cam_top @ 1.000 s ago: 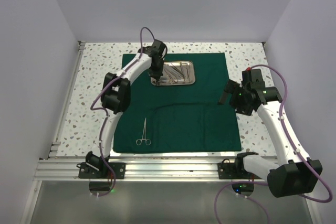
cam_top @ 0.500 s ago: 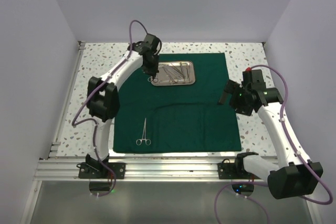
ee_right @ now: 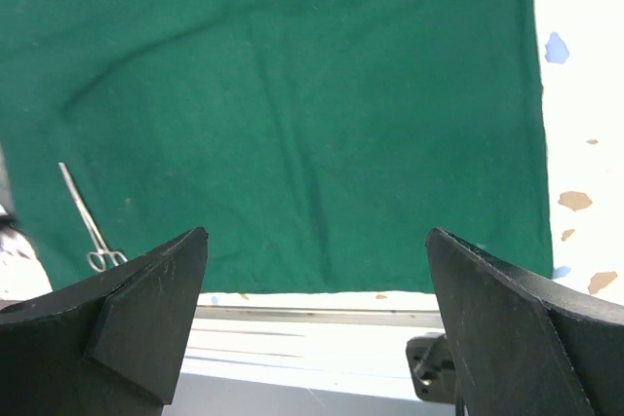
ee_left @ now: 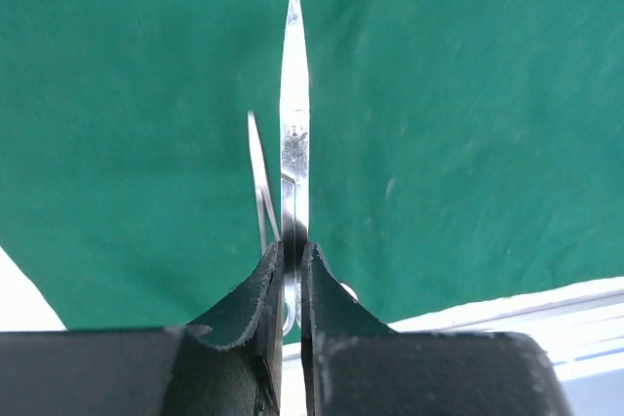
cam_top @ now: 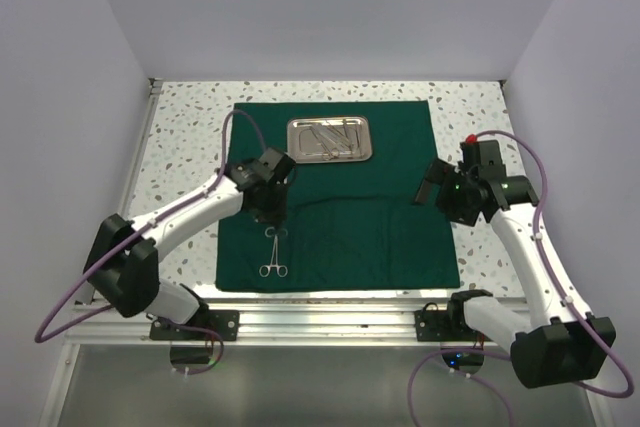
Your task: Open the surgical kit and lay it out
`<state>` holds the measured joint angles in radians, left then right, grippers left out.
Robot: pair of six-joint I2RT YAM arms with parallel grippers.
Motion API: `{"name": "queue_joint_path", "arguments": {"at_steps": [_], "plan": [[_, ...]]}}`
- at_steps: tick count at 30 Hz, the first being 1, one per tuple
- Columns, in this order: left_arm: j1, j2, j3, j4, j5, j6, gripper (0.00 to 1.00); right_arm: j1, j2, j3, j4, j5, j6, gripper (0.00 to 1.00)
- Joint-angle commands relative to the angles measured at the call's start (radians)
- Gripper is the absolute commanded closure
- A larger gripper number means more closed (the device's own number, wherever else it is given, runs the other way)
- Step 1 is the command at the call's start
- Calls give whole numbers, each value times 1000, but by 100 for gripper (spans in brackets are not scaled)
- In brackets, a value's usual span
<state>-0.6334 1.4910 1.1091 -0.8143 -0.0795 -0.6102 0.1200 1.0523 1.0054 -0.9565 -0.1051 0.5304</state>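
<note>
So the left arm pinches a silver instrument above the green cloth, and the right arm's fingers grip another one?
No: the right arm's fingers are wide open and empty, as the right wrist view shows. The left fingers do pinch a silver instrument above the green cloth.

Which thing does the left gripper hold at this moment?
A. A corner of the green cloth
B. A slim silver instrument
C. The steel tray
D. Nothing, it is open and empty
B: in the left wrist view the left gripper is shut on a slim silver instrument, whose pointed end sticks out above the green cloth.
</note>
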Motion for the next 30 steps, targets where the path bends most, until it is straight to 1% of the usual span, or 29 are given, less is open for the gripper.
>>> {"name": "queue_joint_path", "arguments": {"at_steps": [1, 2, 3, 4, 5, 6, 7, 8, 9, 10, 11, 12, 13, 14, 16, 17, 18, 19, 20, 21, 22, 23, 25, 26, 29, 30], "plan": [[-37, -98, -150, 81, -25, -167, 100, 9, 14, 45, 73, -65, -15, 2], [-43, -107, -173, 84, -26, -181, 100, 13, 46, 64, 84, -68, -14, 2], [-45, -115, -192, 92, -19, -187, 95, 17, 61, 106, 93, -70, -12, 2], [-43, -121, -216, 98, -14, -191, 86, 21, 80, 126, 104, -70, -10, 2], [-45, -124, -219, 95, -13, -198, 74, 30, 98, 149, 116, -71, -6, 1], [-45, -126, -219, 86, -9, -197, 57, 33, 136, 195, 142, -70, -3, 2], [-43, -129, -215, 81, -8, -192, 52, 39, 162, 223, 150, -67, 8, 2], [-45, -130, -207, 73, -9, -189, 48, 55, 190, 284, 160, -64, 11, 2], [-45, -133, -186, 48, -16, -188, 38, 67, 248, 318, 166, -56, 14, 2], [-45, -144, -170, 35, -20, -177, 36, 98, 277, 352, 167, -36, 16, 1], [-45, -152, -155, 21, -25, -172, 34, 116, 307, 427, 173, -22, 14, 2], [-43, -158, -122, -8, -34, -168, 31, 136, 377, 467, 176, -9, 11, 2], [-45, -173, -106, -23, -42, -158, 30, 156, 411, 507, 174, 27, 5, 2], [-45, -181, -91, -34, -45, -152, 29, 193, 457, 589, 171, 41, 2, 2], [-45, -201, -58, -57, -52, -134, 29, 245, 593, 674, 164, 82, -10, 2], [-45, -207, -52, -63, -55, -131, 28, 259, 642, 759, 147, 96, -15, 2], [-45, -213, -51, -69, -54, -131, 29, 268, 691, 806, 136, 103, -18, 2], [-43, -225, -54, -72, -52, -128, 29, 279, 801, 852, 124, 104, -24, 3], [-45, -228, -57, -75, -51, -128, 29, 282, 849, 948, 93, 126, -26, 4], [-45, -235, -61, -88, -48, -128, 29, 283, 906, 996, 82, 131, -29, 5], [-43, -245, -63, -95, -46, -129, 30, 285, 998, 1044, 69, 136, -36, 6], [-45, -248, -63, -105, -48, -132, 30, 282, 1053, 1158, 27, 154, -36, 8], [-43, -262, -64, -126, -51, -138, 30, 280, 1142, 1283, -2, 165, -32, 11], [-45, -265, -68, -128, -54, -140, 30, 282, 1234, 1397, -13, 168, -29, 12], [-43, -245, -69, -134, -66, -140, 31, 279, 1366, 1554, 8, 176, -9, 19], [-43, -230, -49, -163, -68, -138, 31, 277, 1393, 1573, 19, 179, -3, 21]]}}
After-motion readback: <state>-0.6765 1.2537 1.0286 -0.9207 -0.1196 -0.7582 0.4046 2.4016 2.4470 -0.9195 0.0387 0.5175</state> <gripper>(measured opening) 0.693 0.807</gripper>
